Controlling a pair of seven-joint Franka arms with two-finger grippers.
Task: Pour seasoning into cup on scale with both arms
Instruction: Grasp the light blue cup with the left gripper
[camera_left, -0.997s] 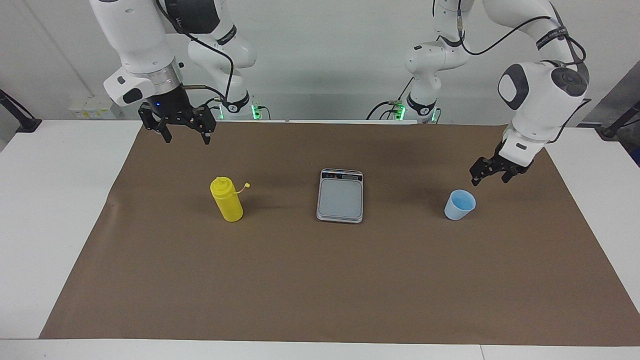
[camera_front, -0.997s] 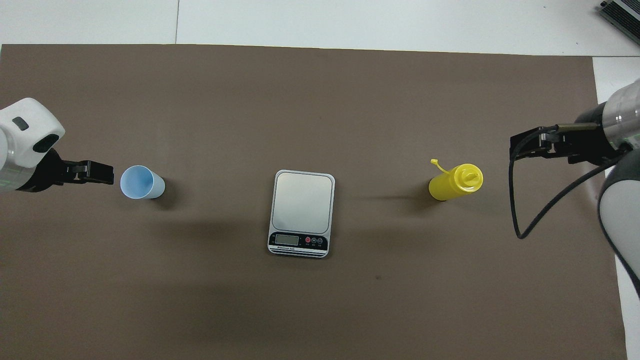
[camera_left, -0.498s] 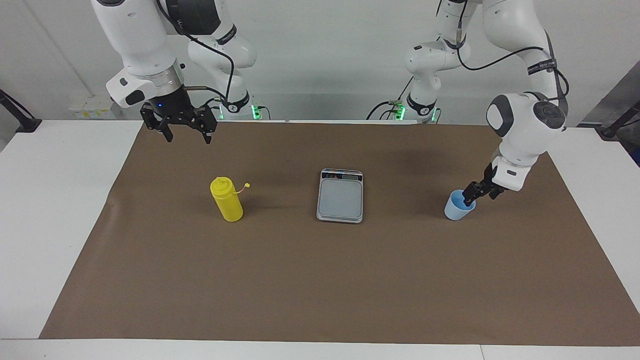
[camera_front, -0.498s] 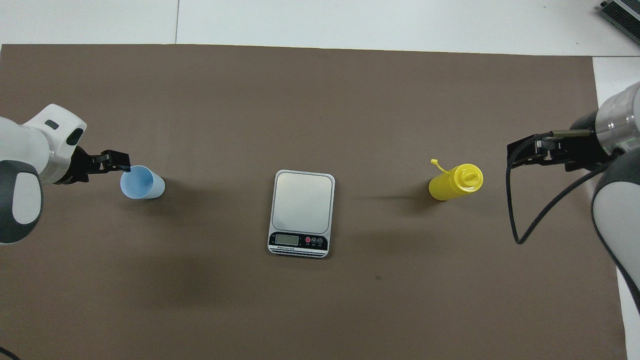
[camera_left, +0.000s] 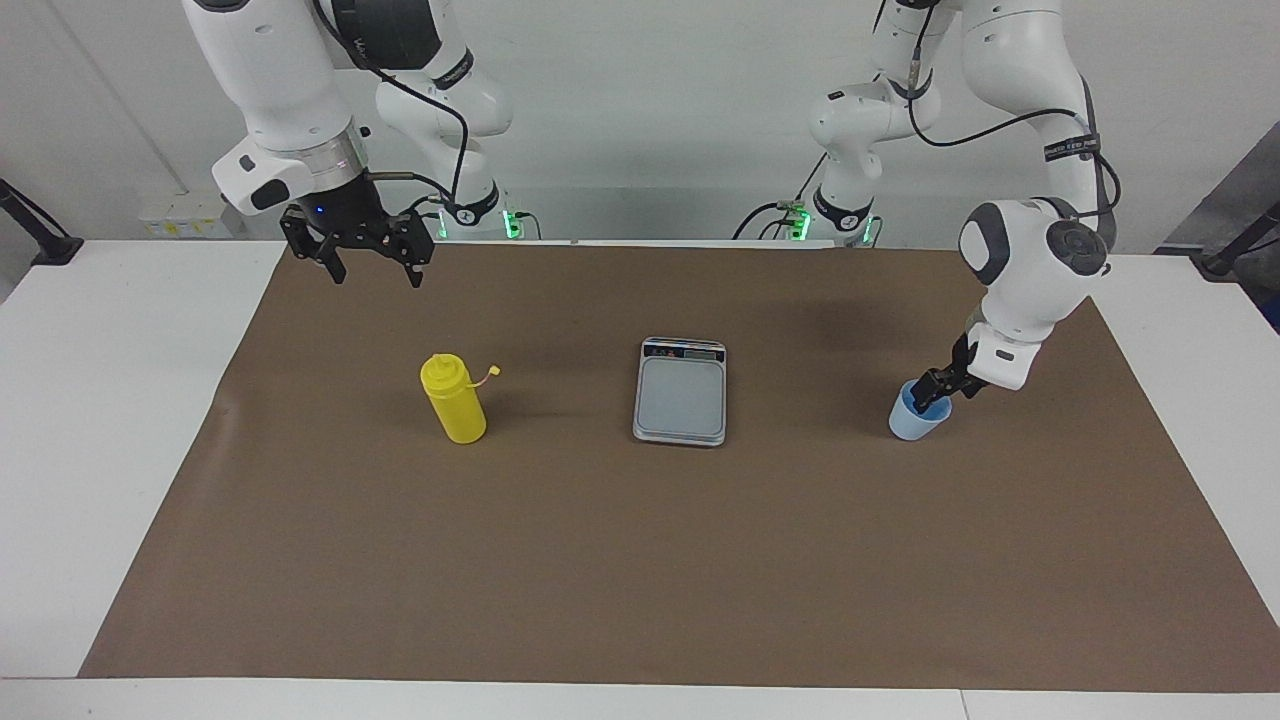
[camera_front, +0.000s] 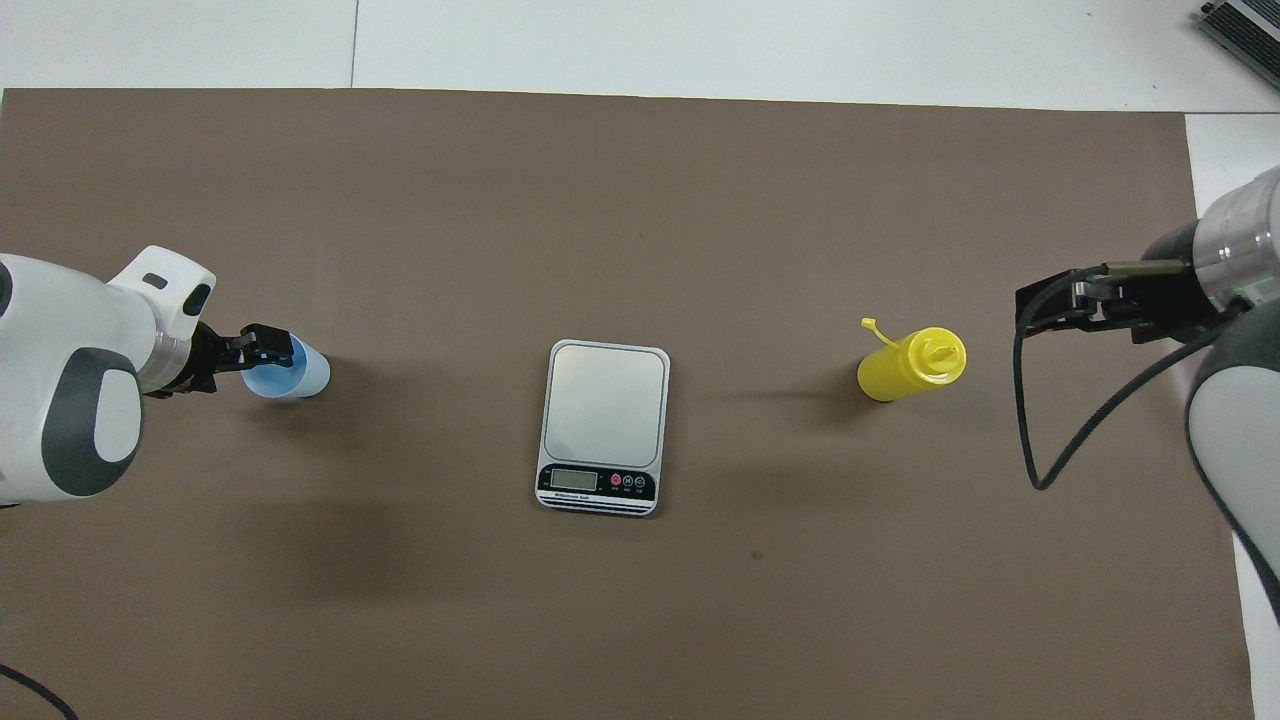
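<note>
At the left arm's end of the counter (camera_left: 120, 400), the left pincer (camera_left: 936, 390) has dropped from above the small light blue tapered plastic cup (camera_left: 915, 421) to its rim, jaws open, one finger apparently inside; a grasp looks imminent. The cup seems empty. The flat silver-grey kitchen scale (camera_left: 681, 392) sits bare mid-counter. The right pincer (camera_left: 371, 266) waits open above the upright yellow plastic squeeze bottle (camera_left: 454, 402), contents hidden.
</note>
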